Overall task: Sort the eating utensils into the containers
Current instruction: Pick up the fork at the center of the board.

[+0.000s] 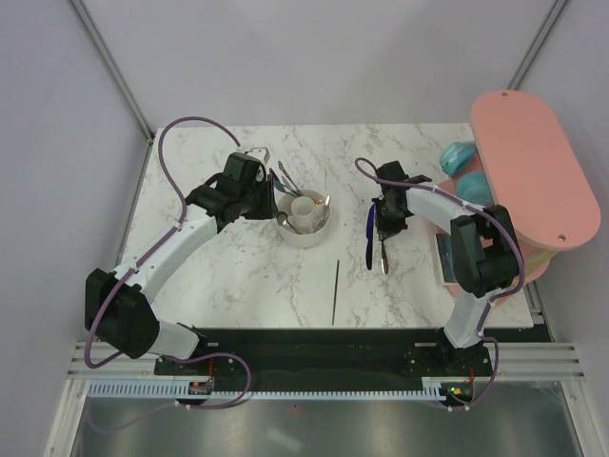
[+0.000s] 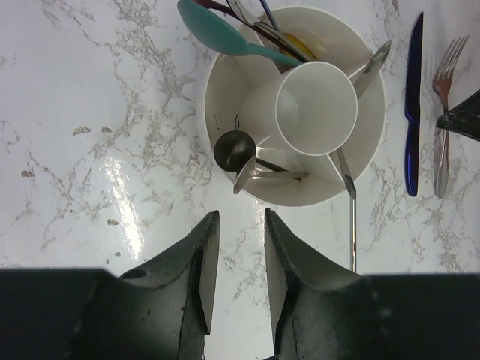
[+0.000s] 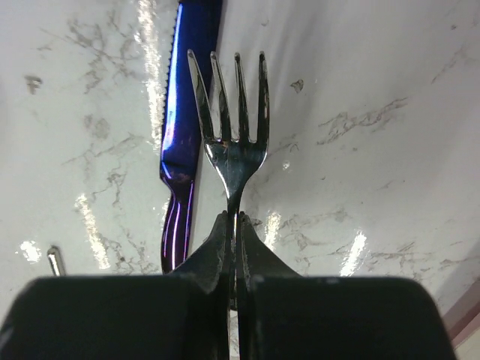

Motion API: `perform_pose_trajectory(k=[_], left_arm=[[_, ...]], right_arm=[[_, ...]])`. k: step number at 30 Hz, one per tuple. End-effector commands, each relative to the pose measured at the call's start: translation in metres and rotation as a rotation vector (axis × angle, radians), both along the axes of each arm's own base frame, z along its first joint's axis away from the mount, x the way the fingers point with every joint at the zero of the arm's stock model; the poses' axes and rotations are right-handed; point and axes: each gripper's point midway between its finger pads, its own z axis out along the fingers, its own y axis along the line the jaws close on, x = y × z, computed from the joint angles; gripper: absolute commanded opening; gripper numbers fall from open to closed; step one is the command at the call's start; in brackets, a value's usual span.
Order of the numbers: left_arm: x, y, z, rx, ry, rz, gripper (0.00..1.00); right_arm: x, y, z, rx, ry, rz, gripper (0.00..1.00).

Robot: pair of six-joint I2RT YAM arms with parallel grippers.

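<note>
Right now, pinching the silver fork [image 3: 232, 112] by its neck with the right gripper [image 3: 234, 229], jaws pressing together on the thin metal just below the tines. Holding it just beside the blue knife [image 3: 184, 112] and roughly parallel to it, over the marble table [image 1: 238, 276] to the right of the white round holder [image 1: 304, 238]. Not managing to tell whether lifting the fork or resting it on the surface.

Hovering the left gripper [image 2: 238, 255] just short of the holder's rim, jaws standing apart and gripping nothing.

Seeing, inside the holder's ring sections, a teal spoon [image 2: 217, 34], a black spoon [image 2: 234, 148], a silver spoon [image 2: 247, 174] and more silver handles leaning around the central cup [image 2: 319, 105].

Noticing a thin silver stick [image 1: 335, 290] lying alone on the table nearer the arm bases, well apart from both grippers.

Spotting the pink oval board [image 1: 533, 171] at the table's right edge.
</note>
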Motion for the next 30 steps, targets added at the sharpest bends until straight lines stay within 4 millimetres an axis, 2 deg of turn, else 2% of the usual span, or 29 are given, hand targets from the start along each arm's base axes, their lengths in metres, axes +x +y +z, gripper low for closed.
perform_pose_trajectory(k=[1,5,12,13,16,21,26,30], left_arm=[[0.004,-0.001,0.007,-0.029,-0.025,0.023,0.38],[0.003,0.001,0.007,-0.028,-0.027,0.025,0.38],[0.003,0.002,0.005,-0.025,-0.026,0.029,0.38],[0.003,0.002,0.005,-0.022,-0.025,0.031,0.37],[0.002,0.003,0.002,-0.019,-0.020,0.031,0.37],[0.002,0.003,-0.001,-0.015,-0.012,0.031,0.37],[0.001,0.004,-0.004,-0.011,-0.005,0.031,0.37],[0.000,0.004,-0.006,-0.010,0.001,0.031,0.37]], right_arm=[[0.024,0.013,0.040,0.086,-0.192,0.023,0.00],[0.028,0.021,0.056,0.134,-0.232,0.036,0.00],[0.025,0.035,0.061,0.205,-0.224,0.043,0.00],[0.029,0.037,0.065,0.213,-0.255,0.045,0.00],[0.038,0.041,0.084,0.219,-0.330,0.062,0.00],[0.057,0.056,0.135,0.249,-0.485,0.107,0.00],[0.068,0.083,0.171,0.347,-0.564,0.165,0.00],[0.075,0.113,0.189,0.436,-0.608,0.215,0.00]])
